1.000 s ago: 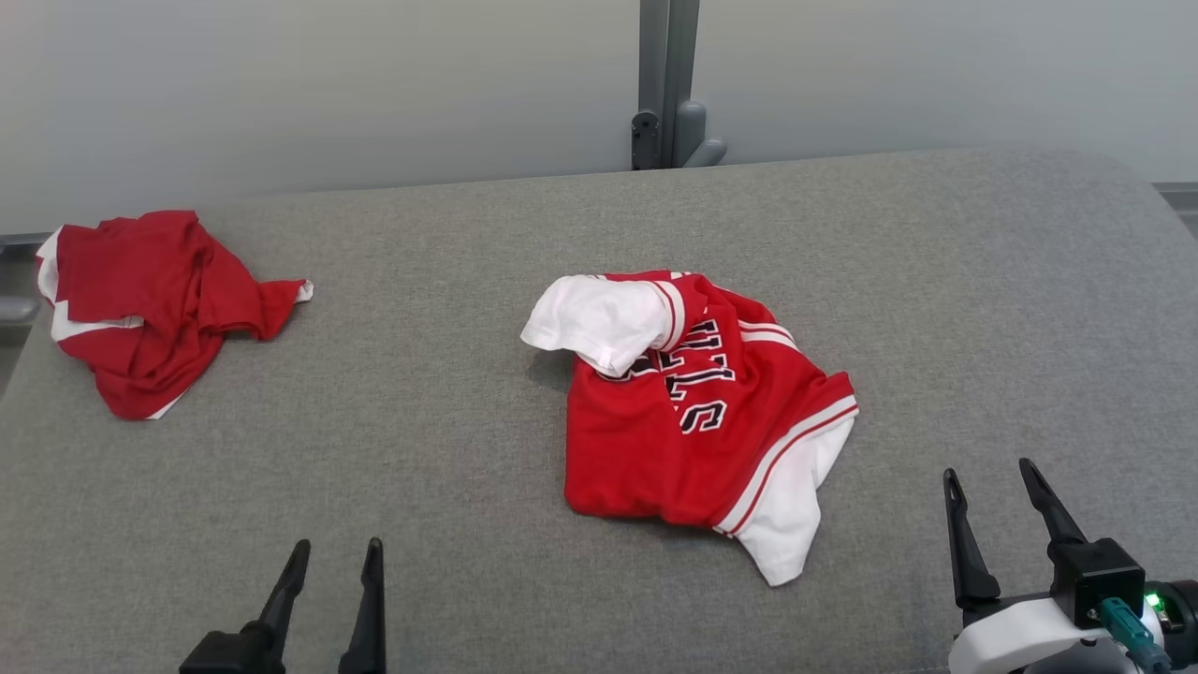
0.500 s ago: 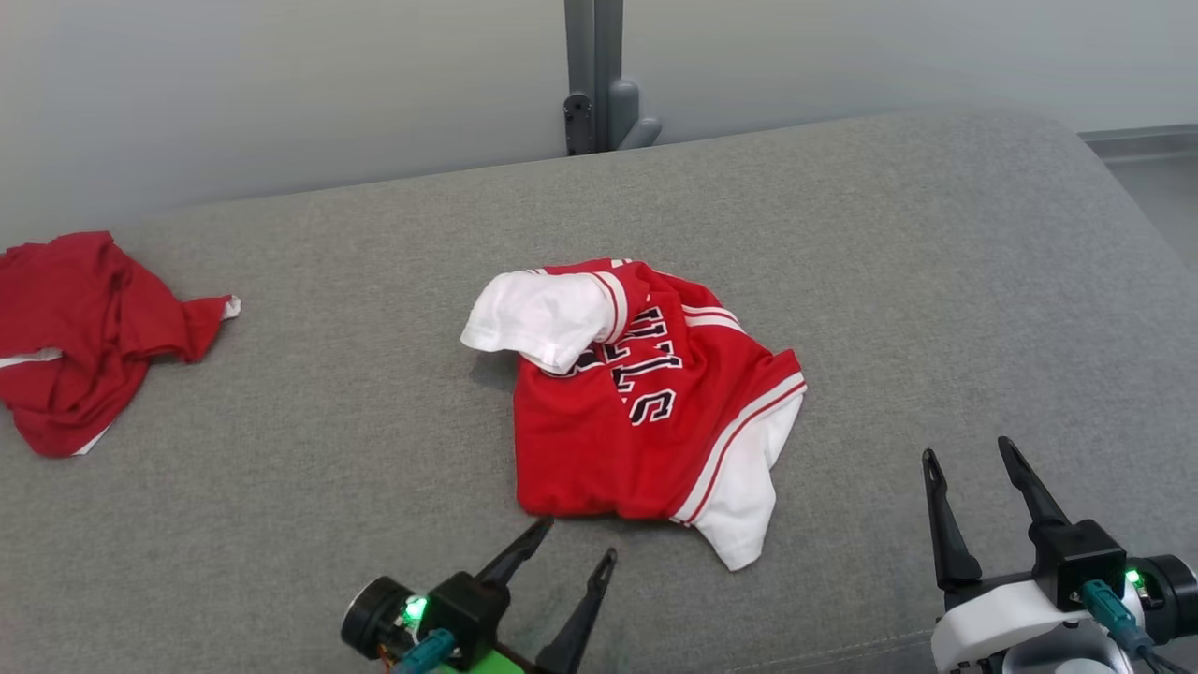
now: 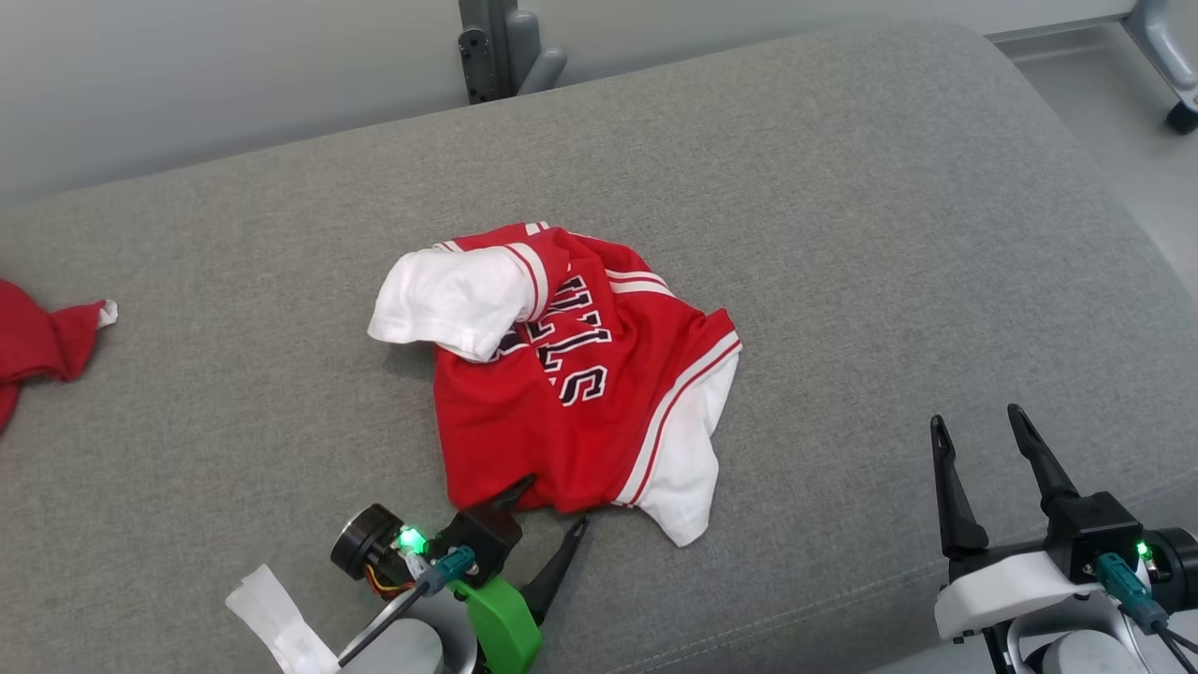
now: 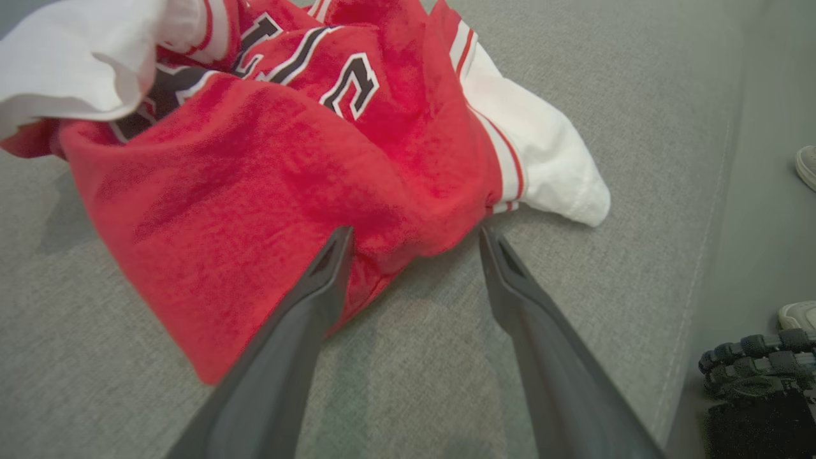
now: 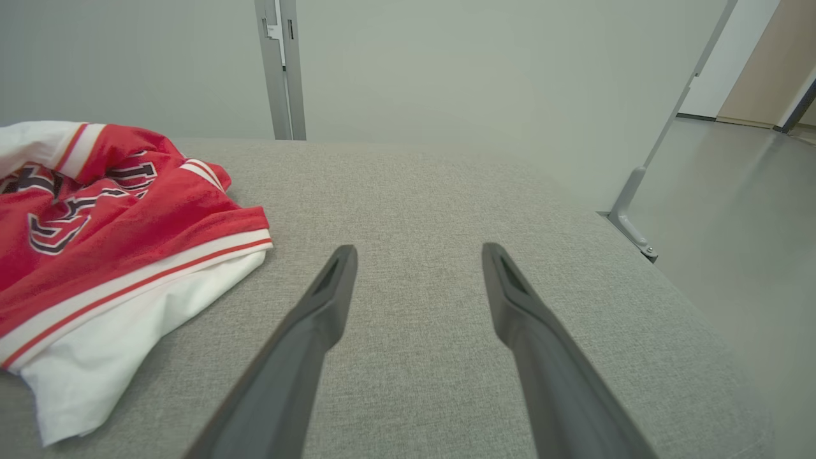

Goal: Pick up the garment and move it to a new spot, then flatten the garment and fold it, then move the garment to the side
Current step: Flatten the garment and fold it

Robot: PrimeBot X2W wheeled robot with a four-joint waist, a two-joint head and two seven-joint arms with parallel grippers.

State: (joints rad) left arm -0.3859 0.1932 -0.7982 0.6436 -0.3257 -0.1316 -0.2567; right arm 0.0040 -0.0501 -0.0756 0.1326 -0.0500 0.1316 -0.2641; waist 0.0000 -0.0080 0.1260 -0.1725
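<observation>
A crumpled red and white garment (image 3: 571, 393) with black lettering lies on the grey cushioned surface (image 3: 842, 234). My left gripper (image 3: 552, 505) is open at its near hem. In the left wrist view the gripper (image 4: 414, 233) straddles the red hem of the garment (image 4: 255, 166), one fingertip over the cloth, the other just beside it. My right gripper (image 3: 978, 426) stands open to the right of the garment, apart from it. The right wrist view has that gripper (image 5: 417, 248) above bare cushion, with the garment (image 5: 115, 217) at its left.
A second red garment (image 3: 37, 346) lies at the far left edge of the cushion. A grey post (image 3: 496, 47) stands behind the cushion. The cushion's right edge drops to the floor, where a caster (image 3: 1181, 117) and a shoe (image 4: 807, 166) show.
The camera has swung right and down, shifting everything leftward in view. My left gripper has advanced from the bottom edge to the garment's near hem, still open. The right gripper keeps its place.
</observation>
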